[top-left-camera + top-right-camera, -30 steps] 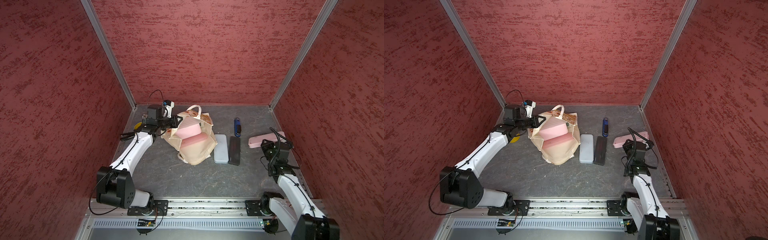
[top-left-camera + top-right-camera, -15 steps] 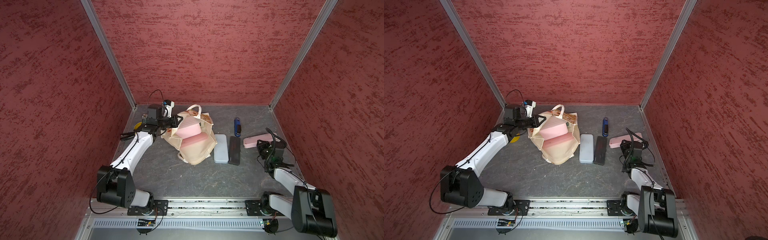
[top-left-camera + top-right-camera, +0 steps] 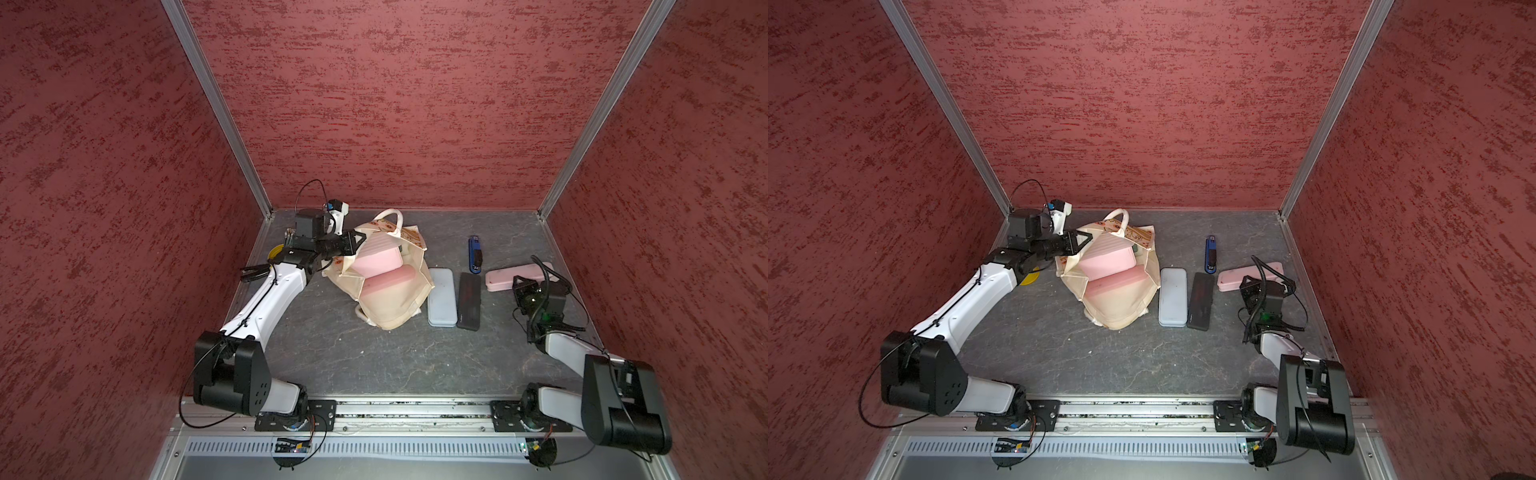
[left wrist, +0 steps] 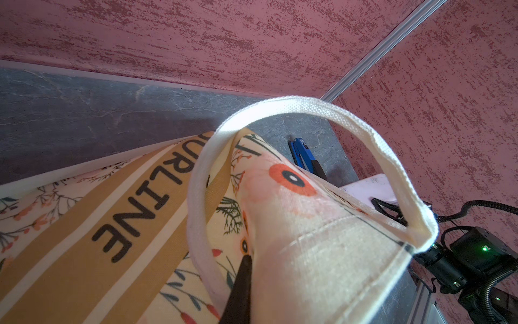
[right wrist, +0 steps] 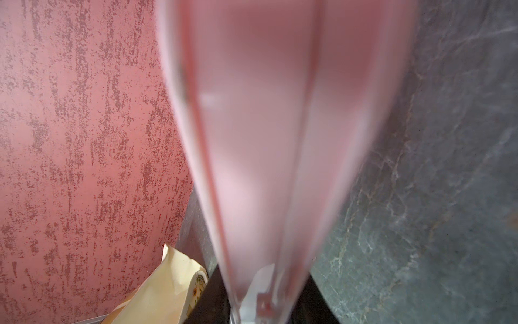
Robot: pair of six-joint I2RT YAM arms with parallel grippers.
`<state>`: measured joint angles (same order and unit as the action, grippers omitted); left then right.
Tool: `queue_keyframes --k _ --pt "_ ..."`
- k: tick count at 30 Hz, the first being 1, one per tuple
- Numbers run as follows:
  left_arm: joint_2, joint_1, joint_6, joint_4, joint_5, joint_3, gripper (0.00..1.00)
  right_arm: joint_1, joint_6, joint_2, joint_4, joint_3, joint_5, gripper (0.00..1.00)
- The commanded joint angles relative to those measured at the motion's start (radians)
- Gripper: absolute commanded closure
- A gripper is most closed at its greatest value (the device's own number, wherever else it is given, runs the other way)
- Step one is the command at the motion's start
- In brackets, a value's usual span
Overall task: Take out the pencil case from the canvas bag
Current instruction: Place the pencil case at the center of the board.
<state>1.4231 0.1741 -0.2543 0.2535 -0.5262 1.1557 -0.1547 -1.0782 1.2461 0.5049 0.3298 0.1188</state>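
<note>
Left gripper [image 3: 356,242] clamped tight on the canvas bag [image 3: 390,307] rim, mouth held open. Right gripper [image 3: 521,286] narrow, gripping the pink pencil case [image 3: 503,277], which stretches away from its fingers, well clear of the bag. Extraction looks done; only release left.

Right arm [image 3: 569,353] folded back; pink pencil case [image 3: 505,277] shifted toward black case [image 3: 469,301].

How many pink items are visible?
3: pink block and rounded pink case inside the cream canvas bag; flat pink case in the right pincer. Others may be hidden.
</note>
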Motion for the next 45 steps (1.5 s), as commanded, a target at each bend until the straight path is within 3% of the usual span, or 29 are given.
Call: queue_keyframes --k 1,12,16,21,27,36,45 --pt "0.0 -0.001 0.0 -0.016 -0.009 -0.012 1.0 -0.009 -0.005 0.019 0.074 -0.005 -0.001 0.7" --pt "-0.006 -0.001 0.001 -0.018 0.006 -0.017 1.0 -0.009 -0.027 0.097 0.131 0.007 0.032 0.67" --pt "-0.004 0.0 0.001 -0.019 0.003 -0.016 1.0 -0.011 -0.022 0.112 0.129 0.01 0.025 0.61" --pt "-0.004 -0.001 0.003 -0.017 0.006 -0.016 1.0 -0.016 -0.025 0.124 0.106 0.012 0.021 0.42" --pt "-0.008 -0.001 0.0 -0.019 0.005 -0.016 1.0 -0.017 -0.031 0.073 0.058 -0.001 -0.017 0.37" --pt "-0.009 -0.001 -0.002 -0.02 0.002 -0.016 1.0 -0.017 -0.028 -0.014 -0.003 0.0 -0.043 0.36" --pt "-0.008 -0.001 -0.003 -0.02 0.002 -0.015 1.0 -0.007 -0.027 -0.111 -0.109 0.044 0.008 0.4"
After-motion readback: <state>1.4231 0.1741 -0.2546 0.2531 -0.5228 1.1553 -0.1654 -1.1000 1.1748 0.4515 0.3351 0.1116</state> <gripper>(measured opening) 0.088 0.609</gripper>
